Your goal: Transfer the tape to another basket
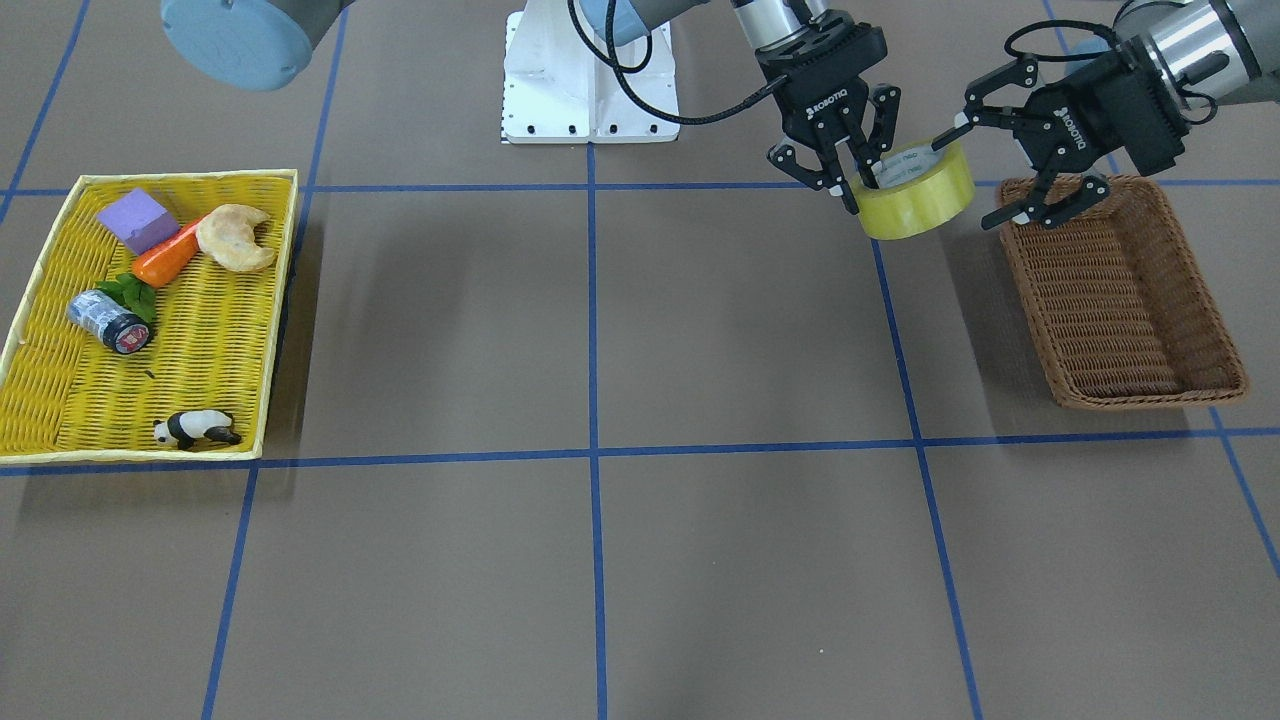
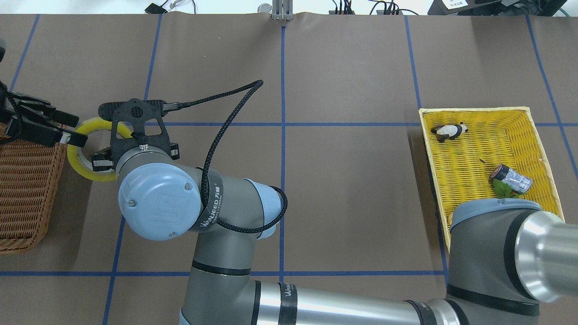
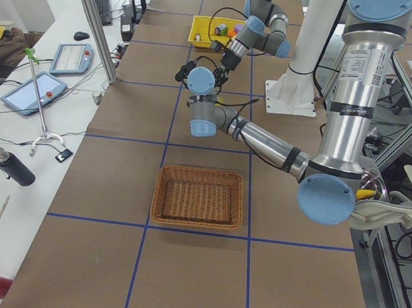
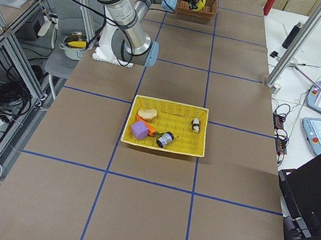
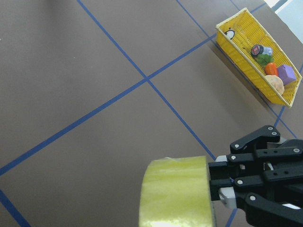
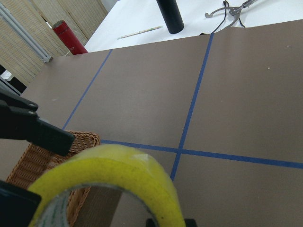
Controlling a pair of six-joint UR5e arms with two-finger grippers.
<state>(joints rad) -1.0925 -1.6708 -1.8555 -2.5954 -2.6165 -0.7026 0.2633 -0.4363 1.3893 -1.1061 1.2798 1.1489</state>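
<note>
The tape [image 1: 915,195] is a yellow-green roll held in the air just beside the brown wicker basket [image 1: 1120,290], not over it. My right arm reaches across the table, and its right gripper [image 1: 862,185] is shut on the roll's wall, one finger inside the core. My left gripper [image 1: 972,175] is open, its fingers on either side of the roll's opposite edge. In the overhead view the tape [image 2: 81,162] sits between the left gripper [image 2: 79,131] and the right wrist, next to the basket [image 2: 27,189]. The tape also fills the bottom of the left wrist view [image 5: 175,194] and the right wrist view [image 6: 118,170].
A yellow tray-basket [image 1: 285,300] at the other end of the table holds a grey can [image 1: 108,320], a carrot [image 1: 165,260], a croissant [image 1: 235,238], a purple block [image 1: 138,220] and a toy panda [image 1: 195,428]. The robot's white base [image 1: 590,90] stands at the table's back.
</note>
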